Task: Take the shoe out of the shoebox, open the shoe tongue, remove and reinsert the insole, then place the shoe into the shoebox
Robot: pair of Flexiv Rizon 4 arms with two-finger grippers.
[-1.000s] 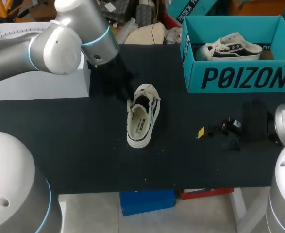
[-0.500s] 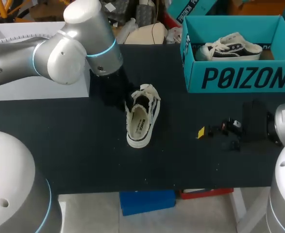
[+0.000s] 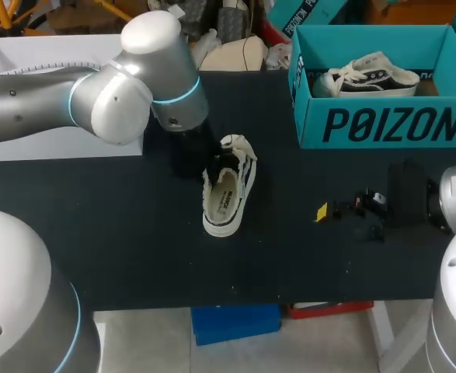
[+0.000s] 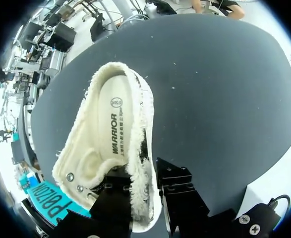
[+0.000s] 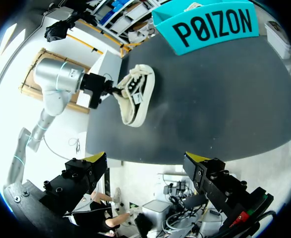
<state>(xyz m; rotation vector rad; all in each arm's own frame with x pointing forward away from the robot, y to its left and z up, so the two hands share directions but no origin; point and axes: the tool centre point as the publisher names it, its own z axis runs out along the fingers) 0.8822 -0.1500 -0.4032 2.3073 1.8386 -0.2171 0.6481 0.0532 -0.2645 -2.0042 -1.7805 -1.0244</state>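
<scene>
Bright, even overhead light fills the head view. The left arm [image 3: 111, 101], at the upper left of the frame, carries soft white highlights along its shell. The black table [image 3: 134, 241] soaks up light, so shadows on it barely register. The pale shoe [image 3: 226, 194] stands out cleanly against it.

In the left wrist view the left gripper [image 4: 144, 196] is nearly featureless black, while the shoe's lining is lit flat and white. In the right wrist view, what seems a soft shadow lies beside the shoe. The table edge bows strongly in both wrist views.
</scene>
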